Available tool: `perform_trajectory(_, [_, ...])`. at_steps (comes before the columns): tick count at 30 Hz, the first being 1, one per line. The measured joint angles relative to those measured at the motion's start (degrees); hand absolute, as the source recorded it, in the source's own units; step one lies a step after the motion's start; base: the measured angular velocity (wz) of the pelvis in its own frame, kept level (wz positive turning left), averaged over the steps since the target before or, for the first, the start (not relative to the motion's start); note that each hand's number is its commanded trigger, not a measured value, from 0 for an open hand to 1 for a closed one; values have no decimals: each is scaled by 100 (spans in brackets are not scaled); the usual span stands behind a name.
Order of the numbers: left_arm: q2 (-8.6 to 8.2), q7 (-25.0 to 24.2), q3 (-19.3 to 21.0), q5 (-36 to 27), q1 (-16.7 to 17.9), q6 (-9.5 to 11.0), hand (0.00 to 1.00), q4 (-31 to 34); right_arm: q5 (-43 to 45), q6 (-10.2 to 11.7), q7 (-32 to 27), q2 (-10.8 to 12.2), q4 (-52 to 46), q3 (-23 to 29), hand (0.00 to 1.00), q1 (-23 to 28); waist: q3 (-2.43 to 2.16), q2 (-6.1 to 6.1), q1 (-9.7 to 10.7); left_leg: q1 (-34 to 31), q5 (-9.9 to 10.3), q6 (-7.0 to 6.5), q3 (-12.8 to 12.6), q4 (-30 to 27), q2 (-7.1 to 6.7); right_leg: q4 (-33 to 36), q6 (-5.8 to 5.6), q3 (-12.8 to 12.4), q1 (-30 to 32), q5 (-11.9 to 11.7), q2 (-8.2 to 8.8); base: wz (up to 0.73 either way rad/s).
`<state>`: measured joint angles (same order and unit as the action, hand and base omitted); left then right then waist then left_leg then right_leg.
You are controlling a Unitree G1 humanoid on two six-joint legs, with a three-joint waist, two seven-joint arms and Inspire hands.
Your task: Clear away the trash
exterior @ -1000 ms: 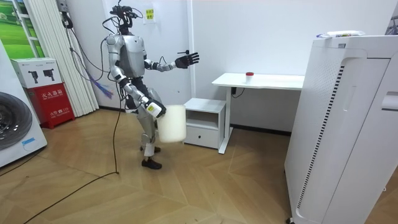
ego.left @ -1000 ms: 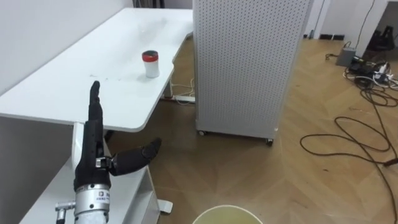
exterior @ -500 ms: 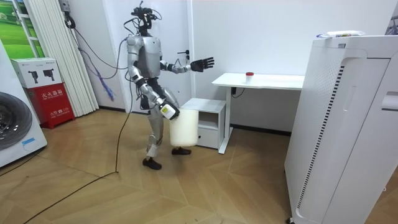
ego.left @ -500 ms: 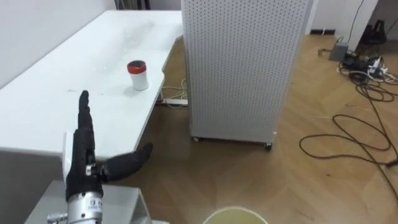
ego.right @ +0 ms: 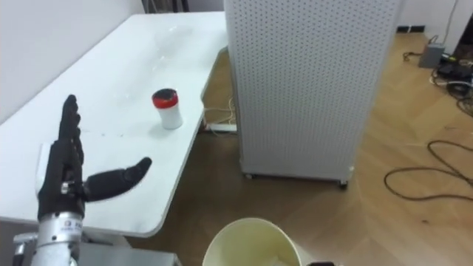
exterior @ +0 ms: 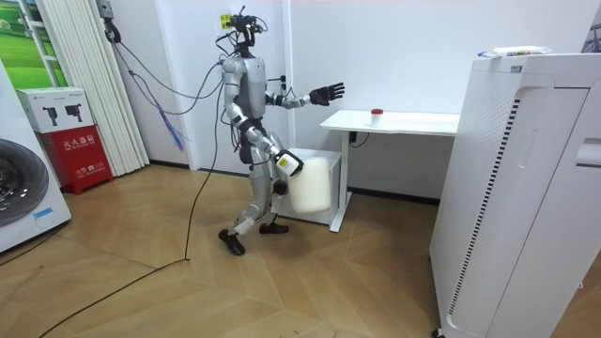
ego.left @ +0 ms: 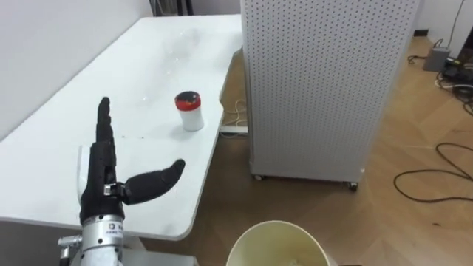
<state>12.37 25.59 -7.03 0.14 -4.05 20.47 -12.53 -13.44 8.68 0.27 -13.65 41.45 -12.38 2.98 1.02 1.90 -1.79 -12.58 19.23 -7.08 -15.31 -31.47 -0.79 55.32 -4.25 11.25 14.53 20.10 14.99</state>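
One hand, the left hand [ego.left: 103, 174], hovers over the near end of the white desk [ego.left: 148, 59], fingers straight, thumb spread, holding nothing. Beyond it on the desk stands a small white cup with a red lid [ego.left: 189, 111], near the edge. The right hand [exterior: 285, 165] is low against a cream bin [ego.left: 277, 244]; whether it grips the bin I cannot tell.

On our left the desk [ego.left: 140, 81] runs away from us, with the jar [ego.left: 189, 111] standing on it close to its right edge. The left hand [ego.left: 103, 181] is raised over the desk's near end, on our side of the jar. Right of the desk, on the floor, stands the perforated cabinet [ego.left: 325, 89] — and before it, nearest us, the bin [ego.left: 277, 244]. In the room view the robot stands at the desk's end, the bin at its side, before the drawer unit [exterior: 319, 153] under the desk.
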Motion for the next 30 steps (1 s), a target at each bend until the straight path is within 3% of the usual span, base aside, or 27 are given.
perform_trajectory(2, [-34,3,0,-6,3,0,0,-36,53,0,16,1,1,-1,100,4,2,-6,11,140,0,5,3,135,-1,-665,2,27,186,44,-80,6])
perform_trajectory(4, [-18,3,-5,-11,2,0,0,-36,148,0,18,6,56,-6,100,-18,16,-36,30,296,19,77,5,229,-10,-1756,22,50,125,-249,-158,8])
perform_trajectory(7, [-15,24,-18,-58,42,-1,0,-39,201,-13,28,-15,112,-9,100,-27,4,7,37,503,-38,268,160,522,68,-2359,105,138,-137,-429,-418,-2])
perform_trajectory(9, [-6,51,-15,-60,56,-3,0,-34,198,-15,126,-11,101,-10,100,-24,6,-13,6,613,-112,372,171,712,211,-2730,178,148,-336,-569,-640,-9])
perform_trajectory(13, [-5,125,-14,-67,133,-17,0,85,199,-22,181,0,-10,-6,100,-32,-18,-71,11,817,-159,453,169,935,300,-3066,215,145,-561,-634,-809,-11])
perform_trajectory(21, [38,95,10,-63,266,-25,0,263,224,-78,328,-2,-145,12,100,-8,-43,-122,-1,1424,-248,587,191,1499,308,-3501,224,143,-1062,-655,-930,-7])
perform_trajectory(24, [39,4,8,-61,411,-27,0,286,226,-78,417,2,-145,13,100,9,-79,-173,3,1536,-259,606,381,1615,316,-3694,235,124,-1215,-675,-1016,-3])
perform_trajectory(30, [40,-148,5,-66,506,-50,0,287,264,-78,460,14,-117,5,100,49,-81,-177,13,1707,-282,645,469,1630,314,-4134,230,-72,-1604,-775,-1090,-4])
